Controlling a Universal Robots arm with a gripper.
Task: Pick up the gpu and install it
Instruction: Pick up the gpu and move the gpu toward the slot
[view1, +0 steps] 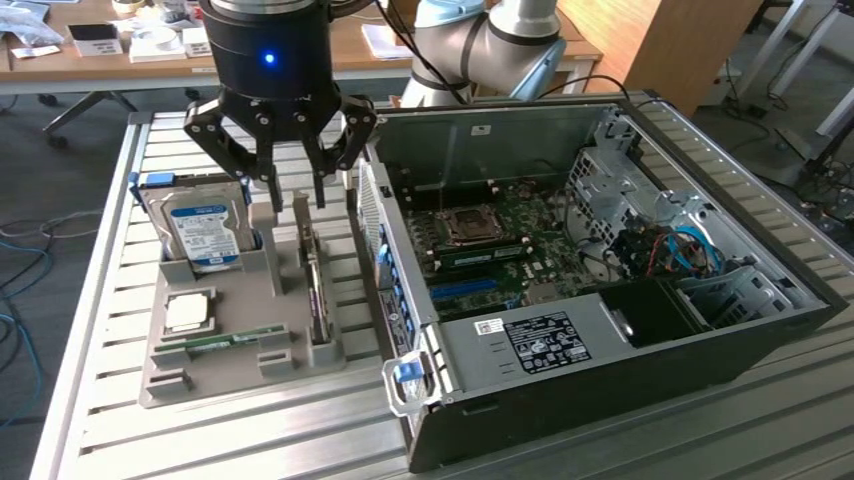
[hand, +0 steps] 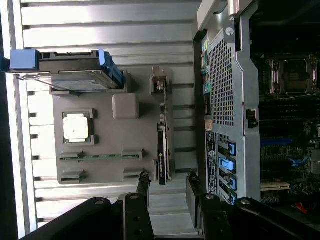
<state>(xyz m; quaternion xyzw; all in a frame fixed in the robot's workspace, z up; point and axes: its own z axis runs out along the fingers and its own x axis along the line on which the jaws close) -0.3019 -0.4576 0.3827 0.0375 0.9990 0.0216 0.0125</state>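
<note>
Hand partly open, gripping nothing. We note it hangs over one end of the gpu, which stands on edge along the gray tray's edge nearest the open computer case. The card is thin and dark, with a silver bracket at one end. We see it edge-on, so its faces are hidden.

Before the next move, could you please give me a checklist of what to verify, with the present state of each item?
1. Tool open, nothing held: ok.
2. gpu standing on edge in the grey tray: ok.
3. Tool above the gpu, one finger on each side of its line in the wrist view: ok.
4. Tool touching the gpu: no.
5. Case open, motherboard exposed: ok.
6. Card slot free: cannot tell.
</note>
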